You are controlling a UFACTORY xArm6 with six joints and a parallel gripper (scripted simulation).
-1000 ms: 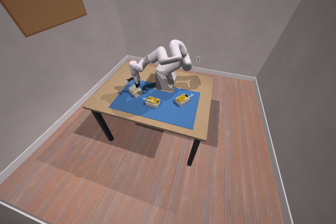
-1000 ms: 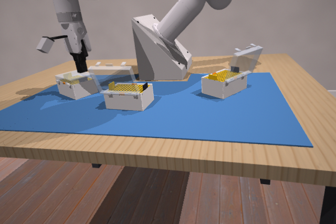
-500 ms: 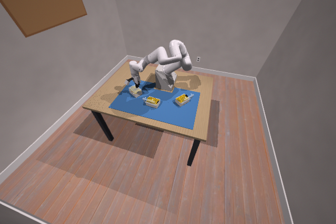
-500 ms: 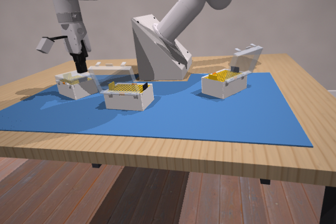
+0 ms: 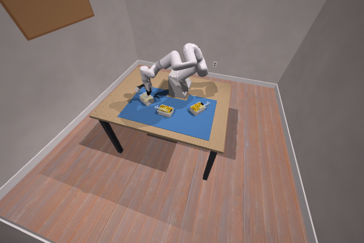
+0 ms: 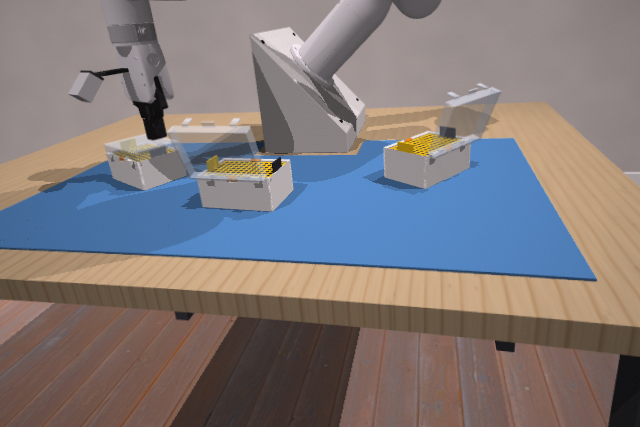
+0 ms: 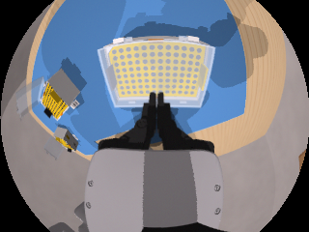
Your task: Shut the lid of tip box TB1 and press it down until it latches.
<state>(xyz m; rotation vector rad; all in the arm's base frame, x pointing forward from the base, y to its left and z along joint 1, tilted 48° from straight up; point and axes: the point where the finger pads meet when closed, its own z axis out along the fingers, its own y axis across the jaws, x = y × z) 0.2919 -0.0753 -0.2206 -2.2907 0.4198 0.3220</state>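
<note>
Three white tip boxes with yellow inserts stand on the blue mat (image 6: 336, 210). I cannot read their ID stickers. The left box (image 6: 144, 161) has its clear lid lying down over the insert; it also shows in the top view (image 5: 146, 98) and in the wrist view (image 7: 156, 72). My gripper (image 6: 155, 133) is shut and empty, pointing straight down. Its fingertips rest on that lid at the edge nearest the wrist. I cannot tell whether the lid is latched. The middle box (image 6: 245, 182) and the right box (image 6: 428, 156) stand with lids open.
The middle box's open lid (image 6: 211, 140) leans back close to the left box's right side. The right box's lid (image 6: 473, 107) stands up at the back. The robot base (image 6: 305, 96) sits behind the mat. The table edge is near on the left.
</note>
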